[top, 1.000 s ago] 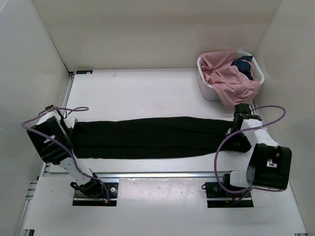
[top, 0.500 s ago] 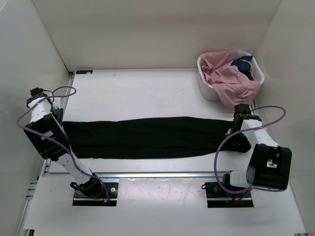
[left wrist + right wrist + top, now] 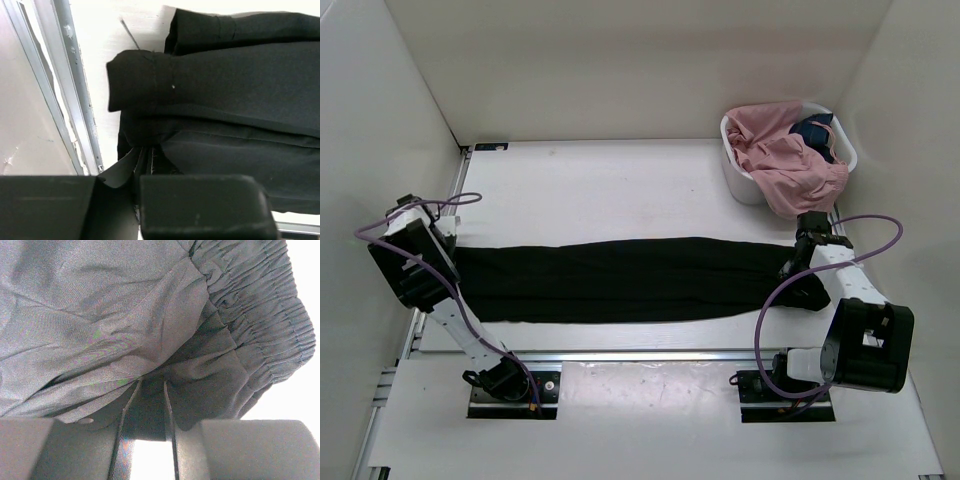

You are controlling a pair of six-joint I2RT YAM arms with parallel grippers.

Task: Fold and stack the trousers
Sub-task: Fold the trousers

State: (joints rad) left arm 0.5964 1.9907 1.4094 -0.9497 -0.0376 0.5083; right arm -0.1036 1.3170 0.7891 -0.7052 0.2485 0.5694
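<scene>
Left fingers [image 3: 205,207] apparently pinch the outstretched black trousers [image 3: 620,278], right fingers part open at them

A plain white surface [image 3: 620,190], evenly and softly lit, sits boxed in by bare white walls [image 3: 620,60] at 9, 12 and 3 o'clock, with an aluminium rail [image 3: 463,170] along its 9 o'clock edge and a second rail [image 3: 650,355] across 6 o'clock.

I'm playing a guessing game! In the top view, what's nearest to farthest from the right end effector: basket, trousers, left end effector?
1. Trousers, right by the right end effector.
2. Basket, just behind it.
3. Left end effector, far left.
</scene>
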